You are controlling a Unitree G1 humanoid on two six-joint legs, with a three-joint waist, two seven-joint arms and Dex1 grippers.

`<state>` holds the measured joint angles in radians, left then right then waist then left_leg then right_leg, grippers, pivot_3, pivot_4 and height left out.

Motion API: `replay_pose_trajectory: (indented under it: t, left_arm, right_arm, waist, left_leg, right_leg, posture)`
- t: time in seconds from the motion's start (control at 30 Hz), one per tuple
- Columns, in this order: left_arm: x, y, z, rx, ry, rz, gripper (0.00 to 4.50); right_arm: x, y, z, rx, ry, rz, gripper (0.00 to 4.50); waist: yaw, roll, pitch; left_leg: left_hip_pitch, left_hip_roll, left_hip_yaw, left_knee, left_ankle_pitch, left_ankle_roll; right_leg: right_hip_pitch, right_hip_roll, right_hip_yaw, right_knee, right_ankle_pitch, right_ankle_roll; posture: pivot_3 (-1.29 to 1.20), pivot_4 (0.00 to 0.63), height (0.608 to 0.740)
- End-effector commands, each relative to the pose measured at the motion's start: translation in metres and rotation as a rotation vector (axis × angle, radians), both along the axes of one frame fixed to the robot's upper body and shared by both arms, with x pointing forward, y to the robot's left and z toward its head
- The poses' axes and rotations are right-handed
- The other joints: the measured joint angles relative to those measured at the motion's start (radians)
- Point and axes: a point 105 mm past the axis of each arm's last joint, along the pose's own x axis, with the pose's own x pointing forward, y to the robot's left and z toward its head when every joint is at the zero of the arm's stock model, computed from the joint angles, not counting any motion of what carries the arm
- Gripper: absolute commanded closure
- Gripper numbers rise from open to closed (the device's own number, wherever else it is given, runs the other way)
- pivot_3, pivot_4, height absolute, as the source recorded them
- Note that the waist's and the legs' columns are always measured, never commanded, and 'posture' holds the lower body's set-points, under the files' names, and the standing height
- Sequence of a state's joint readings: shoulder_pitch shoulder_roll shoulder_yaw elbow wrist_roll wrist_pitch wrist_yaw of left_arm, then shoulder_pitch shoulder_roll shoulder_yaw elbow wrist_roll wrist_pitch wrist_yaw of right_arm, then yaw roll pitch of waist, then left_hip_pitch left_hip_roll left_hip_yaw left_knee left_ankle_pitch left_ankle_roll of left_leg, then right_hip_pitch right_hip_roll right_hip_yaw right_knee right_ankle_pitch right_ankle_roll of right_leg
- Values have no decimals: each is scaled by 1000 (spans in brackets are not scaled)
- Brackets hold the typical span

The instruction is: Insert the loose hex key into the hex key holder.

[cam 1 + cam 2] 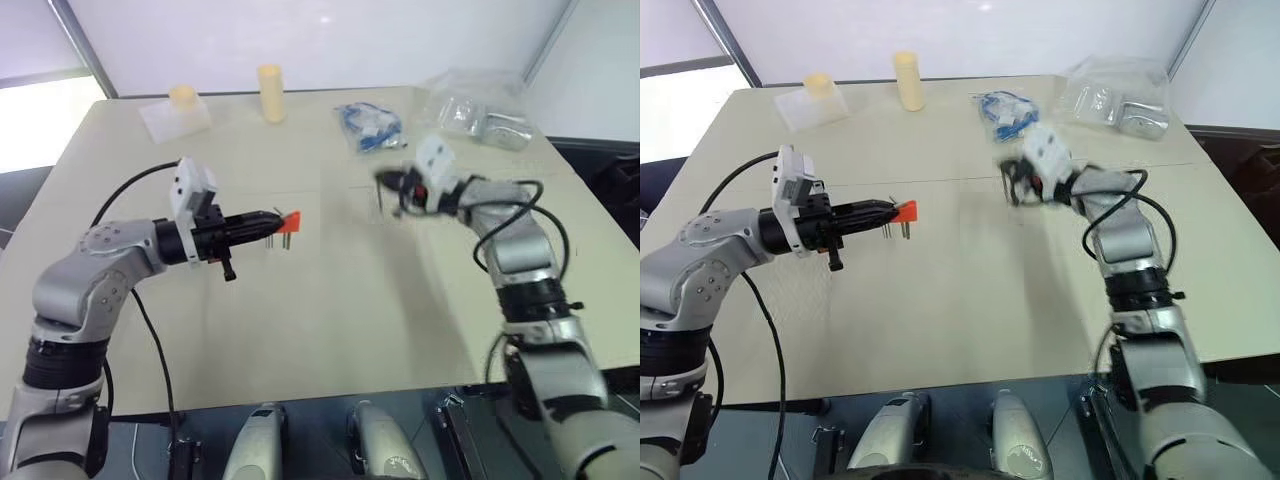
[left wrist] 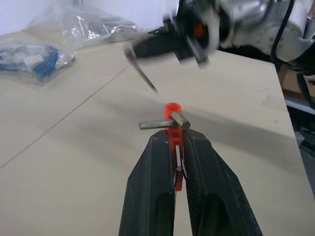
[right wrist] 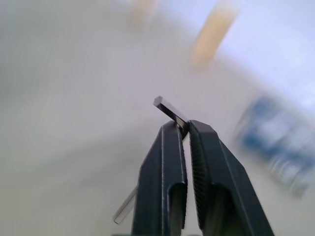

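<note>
Loose hex key (image 3: 170,111) pinched in right tool (image 3: 183,129).

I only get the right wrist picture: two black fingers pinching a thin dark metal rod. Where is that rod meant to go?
Observer: Into the small red-orange plastic holder, which the left gripper holds above the pale table.
Operator: Is the holder empty?
Observer: No, short metal keys already stick out of it.
Operator: Are the two close?
Observer: Not touching; the right gripper with the thin dark metal rod is apart from the holder.
</note>
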<state>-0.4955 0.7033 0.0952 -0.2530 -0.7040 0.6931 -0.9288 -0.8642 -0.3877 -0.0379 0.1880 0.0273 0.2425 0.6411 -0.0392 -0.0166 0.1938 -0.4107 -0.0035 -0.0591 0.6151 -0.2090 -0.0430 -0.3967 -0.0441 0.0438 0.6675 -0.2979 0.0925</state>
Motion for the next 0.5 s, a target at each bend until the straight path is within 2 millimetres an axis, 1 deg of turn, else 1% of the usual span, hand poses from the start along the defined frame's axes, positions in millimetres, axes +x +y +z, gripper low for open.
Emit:
replay_pose_trajectory:
  t: [0.03, 0.07, 0.1, 0.17, 0.23, 0.4, 0.5]
  left_arm:
    - [8, 7, 16, -43, -45, 45, 4500]
    - [11, 8, 17, -52, -45, 56, 4500]
    - [13, 8, 18, -59, -45, 65, 4500]
    - [19, 8, 23, -66, -63, 85, 4500]
    - [23, 8, 29, -71, -84, 96, 4500]
    - [30, 3, 39, -72, -123, 98, 4500]
    - [31, -1, 40, -71, -131, 90, 4500]
  right_arm:
    - [-17, 7, 47, 152, -275, -53, 4462]
    - [-21, 14, 52, 177, -320, -56, 4462]
    - [-24, 20, 52, 193, -338, -55, 4462]
    - [-34, 36, 49, 198, -401, -48, 4462]
    - [-41, 49, 45, 203, -425, -37, 4462]
    - [-50, 66, 45, 201, -455, -5, 4462]
    - [-52, 72, 47, 193, -463, 15, 4462]
  waist:
    - [8, 0, 0]
    - [8, 0, 0]
    - [6, 0, 0]
    - [6, 0, 0]
    - [3, 0, 0]
    - [-1, 0, 0]
    - [-3, 0, 0]
  left_leg:
    - [0, 0, 0, 0, 0, 0]
    - [0, 0, 0, 0, 0, 0]
    - [0, 0, 0, 0, 0, 0]
    - [0, 0, 0, 0, 0, 0]
    - [0, 0, 0, 0, 0, 0]
    - [0, 0, 0, 0, 0, 0]
    - [0, 0, 0, 0, 0, 0]
  right_leg:
    - [0, 0, 0, -1, 0, 0]
    - [0, 0, 0, -1, 0, 0]
    - [0, 0, 0, -1, 0, 0]
    - [0, 0, 0, 0, 0, 0]
    - [0, 0, 0, 0, 0, 0]
    - [0, 0, 0, 0, 0, 0]
    - [-1, 0, 0, 1, 0, 0]
  posture:
    - [0, 150, 740]
    - [0, 150, 740]
    - [0, 150, 740]
    - [0, 150, 740]
    - [0, 150, 740]
    - [0, 150, 740]
    - [0, 150, 740]
